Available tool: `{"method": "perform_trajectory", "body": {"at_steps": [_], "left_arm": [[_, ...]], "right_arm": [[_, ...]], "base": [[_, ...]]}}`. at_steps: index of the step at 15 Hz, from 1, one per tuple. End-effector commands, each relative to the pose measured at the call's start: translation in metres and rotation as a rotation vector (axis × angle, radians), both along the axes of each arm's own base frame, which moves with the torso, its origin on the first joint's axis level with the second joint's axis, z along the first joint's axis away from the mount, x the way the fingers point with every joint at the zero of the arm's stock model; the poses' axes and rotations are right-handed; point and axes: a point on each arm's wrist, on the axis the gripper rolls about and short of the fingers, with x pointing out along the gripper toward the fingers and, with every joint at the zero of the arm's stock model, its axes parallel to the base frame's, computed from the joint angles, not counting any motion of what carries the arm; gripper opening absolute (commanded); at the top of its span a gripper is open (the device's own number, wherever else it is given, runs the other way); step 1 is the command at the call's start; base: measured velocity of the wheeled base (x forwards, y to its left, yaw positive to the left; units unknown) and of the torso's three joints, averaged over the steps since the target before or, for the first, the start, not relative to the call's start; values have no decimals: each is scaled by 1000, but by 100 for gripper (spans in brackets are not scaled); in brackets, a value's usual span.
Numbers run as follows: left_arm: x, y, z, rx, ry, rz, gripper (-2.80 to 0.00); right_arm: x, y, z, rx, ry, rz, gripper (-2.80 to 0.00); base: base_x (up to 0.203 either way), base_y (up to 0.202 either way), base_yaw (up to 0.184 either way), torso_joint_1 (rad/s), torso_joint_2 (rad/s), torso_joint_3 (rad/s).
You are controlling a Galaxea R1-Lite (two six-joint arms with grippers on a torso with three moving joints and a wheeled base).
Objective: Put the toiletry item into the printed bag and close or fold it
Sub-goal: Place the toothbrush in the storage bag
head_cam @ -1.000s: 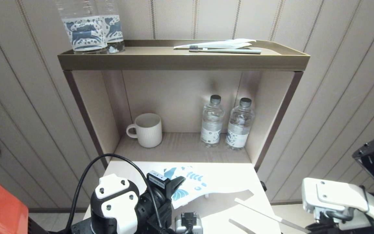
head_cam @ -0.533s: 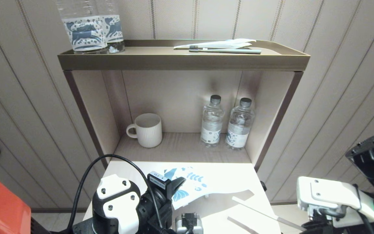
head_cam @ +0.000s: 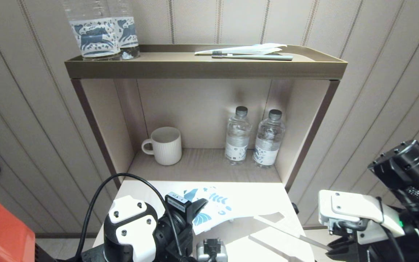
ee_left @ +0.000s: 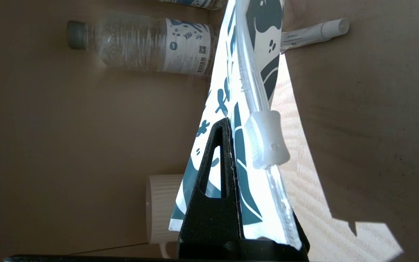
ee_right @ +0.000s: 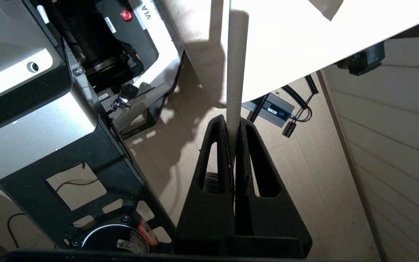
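Head view: right claw (head_cam: 335, 247) grips toothbrush (head_cam: 289, 234), handle aimed leftward at printed bag (head_cam: 213, 209) pinched by left claw (head_cam: 195, 209).

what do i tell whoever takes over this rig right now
Left claw: shut on the printed bag, holding it above the table.
Right claw: shut on the toothbrush handle, past the table's right edge, brush aimed at the bag.
Done: both things are picked up. The brush head is at the right claw, away from the bag.
Left to do: get the brush in, then close or fold the bag.
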Motion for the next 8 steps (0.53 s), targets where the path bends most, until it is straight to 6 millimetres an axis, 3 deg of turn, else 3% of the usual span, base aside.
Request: {"method": "perform_trajectory", "body": {"at_steps": [1,8], "left_arm": [[0,0,0,1,-9,-1,-280],[-1,0,-1,7,-6,-5,-280]], "right_arm": [[3,2,-2,-8,12,4,-280],[6,4,4,12,-19,2,-280]], "base": [[0,0,0,0,0,0],[0,0,0,0,0,0]]}}
